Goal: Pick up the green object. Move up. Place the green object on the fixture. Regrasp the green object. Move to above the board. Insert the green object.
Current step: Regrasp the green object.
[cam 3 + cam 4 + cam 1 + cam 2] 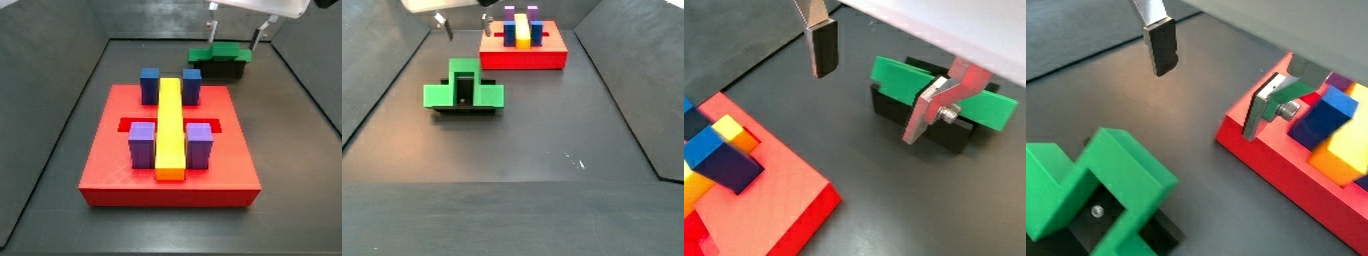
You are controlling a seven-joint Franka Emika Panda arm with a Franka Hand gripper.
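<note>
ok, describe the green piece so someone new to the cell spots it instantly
Start at the red board with its yellow bar. Beyond its far end, on the dark floor, stands the small black fixture; the green object sits on top, below the open, empty gripper. It is the only green thing, and the only block off the board.

Dark grey floor with two things standing on it

The floor [543, 120] carries the red board [127, 165] and, well apart from it, the black fixture [225, 68], which seems to rest flat on its base, though that is mostly hidden. The gripper [241, 22] hangs above the floor near the fixture, touching neither.
</note>
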